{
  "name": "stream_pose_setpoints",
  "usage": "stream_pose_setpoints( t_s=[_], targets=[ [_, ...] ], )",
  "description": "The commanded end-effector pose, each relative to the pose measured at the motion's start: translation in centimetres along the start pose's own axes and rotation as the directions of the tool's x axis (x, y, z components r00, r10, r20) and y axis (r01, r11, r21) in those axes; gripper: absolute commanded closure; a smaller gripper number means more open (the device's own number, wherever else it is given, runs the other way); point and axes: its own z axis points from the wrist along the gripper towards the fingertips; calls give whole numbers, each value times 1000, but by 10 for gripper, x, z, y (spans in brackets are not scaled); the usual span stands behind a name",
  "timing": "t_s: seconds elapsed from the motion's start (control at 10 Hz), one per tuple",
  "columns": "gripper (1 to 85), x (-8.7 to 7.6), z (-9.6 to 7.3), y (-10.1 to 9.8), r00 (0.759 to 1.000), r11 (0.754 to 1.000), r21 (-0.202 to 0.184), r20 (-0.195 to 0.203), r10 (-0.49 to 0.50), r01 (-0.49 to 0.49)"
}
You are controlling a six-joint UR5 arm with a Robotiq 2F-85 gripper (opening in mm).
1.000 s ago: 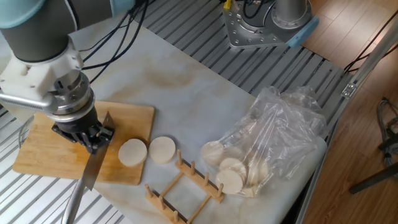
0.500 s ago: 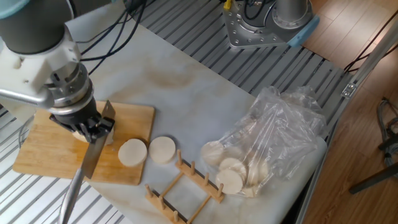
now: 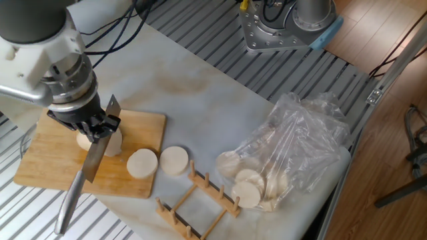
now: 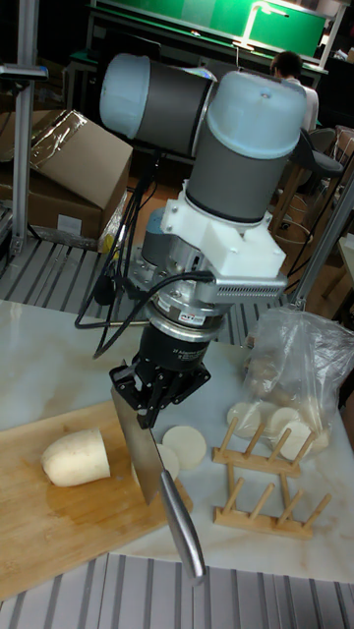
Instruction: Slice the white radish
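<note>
**benchrat:** ok so where's the white radish (image 4: 75,458) sitting right now?

**ur5_tinkerer:** On the bamboo cutting board (image 4: 59,526), lying on its side. In the tall fixed view the rounded end points left and the cut end faces the blade. From the fixed view it's mostly hidden behind the gripper (image 3: 89,128); just a pale bit of it (image 3: 112,142) pokes out.

**benchrat:** and the gripper itself?

**ur5_tinkerer:** Its fingers are clamped on the knife (image 4: 157,473), pinching it up near the top of the blade. The blade runs down at a slant, steel handle (image 3: 69,201) trailing toward the front edge of the table. The heel looks close to the board just right of the radish, but I can't tell if it's actually touching.

**benchrat:** any slices around?

**ur5_tinkerer:** Two round discs: one (image 3: 142,163) on the right end of the board, another (image 3: 174,160) just off it on the marble-look tabletop (image 3: 200,93). Beside those sits a wooden rack (image 3: 197,198) with pegs, and further right a clear plastic bag (image 3: 293,147) with more pale rounds inside.
</note>
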Motion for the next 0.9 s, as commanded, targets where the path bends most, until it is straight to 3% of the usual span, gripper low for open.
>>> stream_pose_setpoints(
  t_s=[0.0,0.2,0.4,0.6,0.8],
  targets=[
    [843,-7,-20,-9,1000,1000,6,28,6,-6],
    [843,-14,-33,-13,999,1000,13,45,23,-24],
    [843,-18,-40,-26,998,997,75,63,6,-11],
    [843,-16,-42,-32,998,995,96,64,-18,12],
    [843,-17,-40,-32,996,996,90,78,-30,23]
  ],
)
